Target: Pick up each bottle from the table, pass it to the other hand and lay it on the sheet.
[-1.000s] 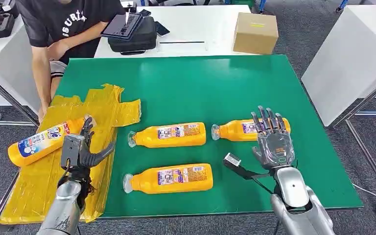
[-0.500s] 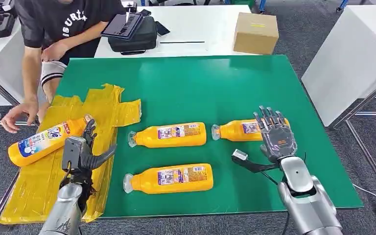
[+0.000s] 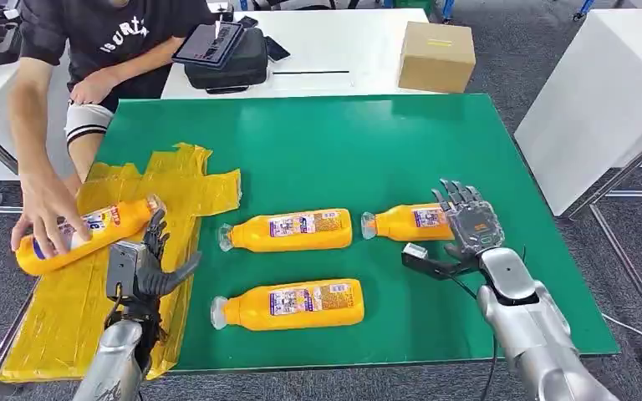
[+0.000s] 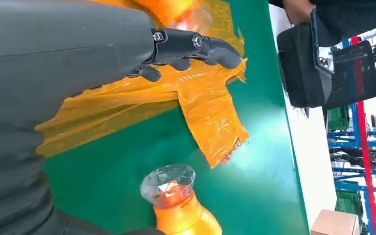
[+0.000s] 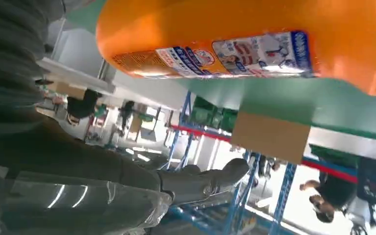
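Right hand (image 3: 471, 227), fingers spread and holding nothing, hangs over the far-right bottle (image 3: 407, 222), whose round body may roll from an off-centre grip.

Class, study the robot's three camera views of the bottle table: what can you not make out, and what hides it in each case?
- Head view: the right hand covers the base end of the far-right bottle; whether it grips is unclear.
- Head view: a person's hand covers part of the bottle on the yellow sheet.
- Right wrist view: that bottle's label print is blurred.
- Left wrist view: a bottle is cut off by the edge.
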Controlling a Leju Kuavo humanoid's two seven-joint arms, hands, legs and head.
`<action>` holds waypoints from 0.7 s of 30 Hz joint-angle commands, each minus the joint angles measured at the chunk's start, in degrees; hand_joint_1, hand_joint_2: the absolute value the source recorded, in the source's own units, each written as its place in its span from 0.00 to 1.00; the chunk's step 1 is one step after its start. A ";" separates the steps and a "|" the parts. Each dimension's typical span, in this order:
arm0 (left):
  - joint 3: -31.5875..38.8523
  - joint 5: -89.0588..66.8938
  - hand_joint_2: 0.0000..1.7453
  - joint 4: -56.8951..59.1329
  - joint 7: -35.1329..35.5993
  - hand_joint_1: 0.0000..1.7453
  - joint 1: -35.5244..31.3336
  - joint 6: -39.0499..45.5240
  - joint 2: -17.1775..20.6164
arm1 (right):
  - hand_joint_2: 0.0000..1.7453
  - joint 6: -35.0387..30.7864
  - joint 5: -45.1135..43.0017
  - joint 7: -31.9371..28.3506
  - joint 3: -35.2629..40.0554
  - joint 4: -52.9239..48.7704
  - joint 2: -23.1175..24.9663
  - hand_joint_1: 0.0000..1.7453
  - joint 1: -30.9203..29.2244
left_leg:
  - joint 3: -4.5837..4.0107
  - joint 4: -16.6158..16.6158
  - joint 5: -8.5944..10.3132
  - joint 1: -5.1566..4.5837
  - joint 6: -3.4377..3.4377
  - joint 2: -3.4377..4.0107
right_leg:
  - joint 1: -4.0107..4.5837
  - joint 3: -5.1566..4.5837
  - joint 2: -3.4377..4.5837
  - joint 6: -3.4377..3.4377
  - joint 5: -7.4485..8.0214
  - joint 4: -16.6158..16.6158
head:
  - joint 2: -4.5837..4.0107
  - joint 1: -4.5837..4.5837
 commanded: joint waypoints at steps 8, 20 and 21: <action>-0.36 0.18 1.00 -3.92 -0.50 0.00 3.37 -0.18 0.12 | 1.00 8.70 -5.05 -2.02 1.80 23.98 1.04 0.00 -14.77 | 0.06 0.06 -0.07 0.04 -0.09 0.21 | 0.08 0.03 0.10 -0.28 0.00 0.01 | 0.02 -0.02; -1.61 1.93 1.00 1.22 -1.61 0.00 -1.18 -0.77 0.86 | 1.00 32.89 -9.67 -0.11 1.10 30.22 0.56 0.00 -22.44 | 0.02 0.06 0.02 0.05 -0.06 -0.02 | 0.07 0.02 -0.10 -0.20 0.00 -0.01 | 0.00 -0.02; -1.66 1.95 1.00 1.27 -1.63 0.00 -1.20 -0.76 0.82 | 1.00 33.07 -9.69 -0.08 1.12 30.17 0.53 0.00 -22.58 | 0.04 0.03 0.05 0.00 0.01 -0.05 | 0.02 0.03 -0.10 -0.13 0.00 0.00 | 0.00 -0.02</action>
